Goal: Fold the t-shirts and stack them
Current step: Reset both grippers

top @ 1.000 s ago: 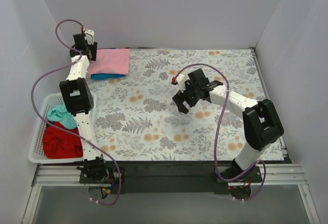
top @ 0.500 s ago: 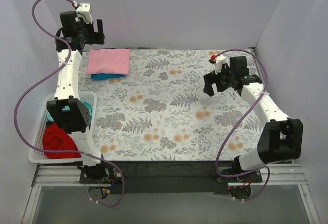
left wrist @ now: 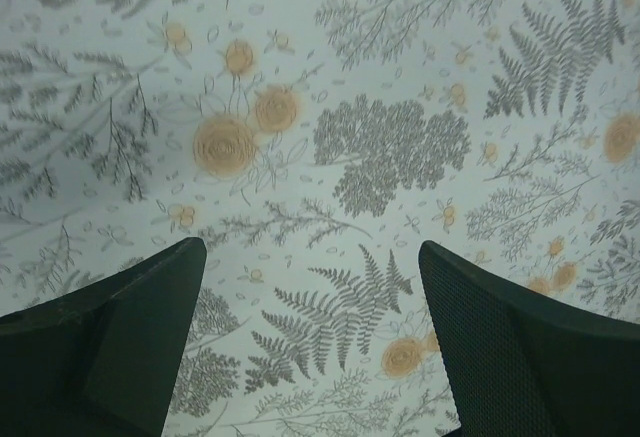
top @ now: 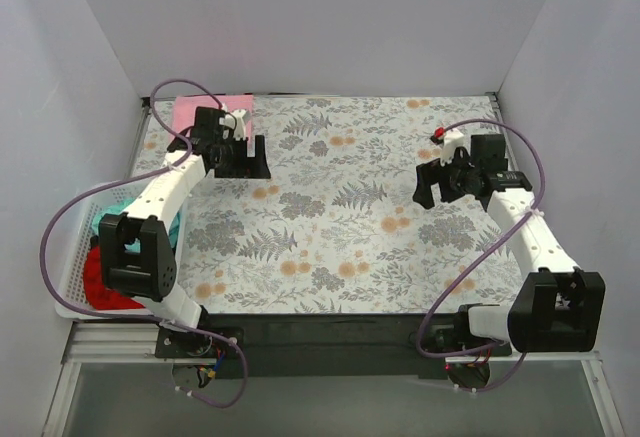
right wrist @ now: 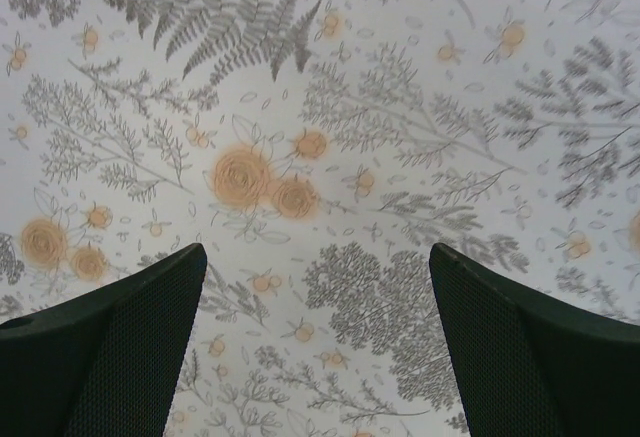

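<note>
Biggest first: plain white walls (top: 300, 17) box the rig in on three sides. The floral-print tablecloth (top: 340, 237) (grey ferns, orange blooms) lies flat, so there's a good open patch mid-table for folding. White plastic slotted basket (top: 75, 309) sits at the near-left edge, prob parked there as the "to do" bin within the left arm's reach. Folded pink t-shirt (top: 195, 114) is in the far-left corner, out of the work zone. Looks like the stack spot, but can't tell what's under it bc the arm's in the way. In the basket: a crumpled red t-shirt (top: 100, 282) and a crumpled teal t-shirt (top: 125, 200), both unfolded, so imo the task is partway. Left gripper (top: 250, 160) hangs over bare cloth just beside the pink one, fingers spread, nothing in them. Right gripper (top: 428, 187) is the same deal on the right side, well apart from any shirt — wrist cams show only pattern between the jaws.
</note>
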`<action>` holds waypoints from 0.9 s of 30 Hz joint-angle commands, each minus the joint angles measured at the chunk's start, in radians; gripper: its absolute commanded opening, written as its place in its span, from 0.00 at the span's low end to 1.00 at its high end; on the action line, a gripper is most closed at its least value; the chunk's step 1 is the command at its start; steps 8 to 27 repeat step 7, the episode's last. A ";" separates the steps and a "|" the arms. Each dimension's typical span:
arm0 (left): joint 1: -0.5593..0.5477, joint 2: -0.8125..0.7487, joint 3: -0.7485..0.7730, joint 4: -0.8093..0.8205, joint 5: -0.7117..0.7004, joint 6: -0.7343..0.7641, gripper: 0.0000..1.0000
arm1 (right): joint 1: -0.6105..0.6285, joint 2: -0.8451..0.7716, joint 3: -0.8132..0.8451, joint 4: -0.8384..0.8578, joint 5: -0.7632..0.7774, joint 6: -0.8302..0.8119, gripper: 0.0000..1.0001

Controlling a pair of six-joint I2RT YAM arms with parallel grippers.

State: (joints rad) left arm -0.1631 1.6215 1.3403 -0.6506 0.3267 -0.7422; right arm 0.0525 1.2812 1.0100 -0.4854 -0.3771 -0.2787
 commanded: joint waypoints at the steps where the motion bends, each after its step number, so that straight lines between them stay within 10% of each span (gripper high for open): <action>1: -0.001 -0.150 -0.084 0.035 0.015 -0.023 0.88 | -0.005 -0.051 -0.074 -0.030 -0.032 0.019 0.98; 27: -0.001 -0.206 -0.132 0.020 0.037 -0.016 0.88 | -0.003 -0.098 -0.149 -0.028 -0.036 0.019 0.98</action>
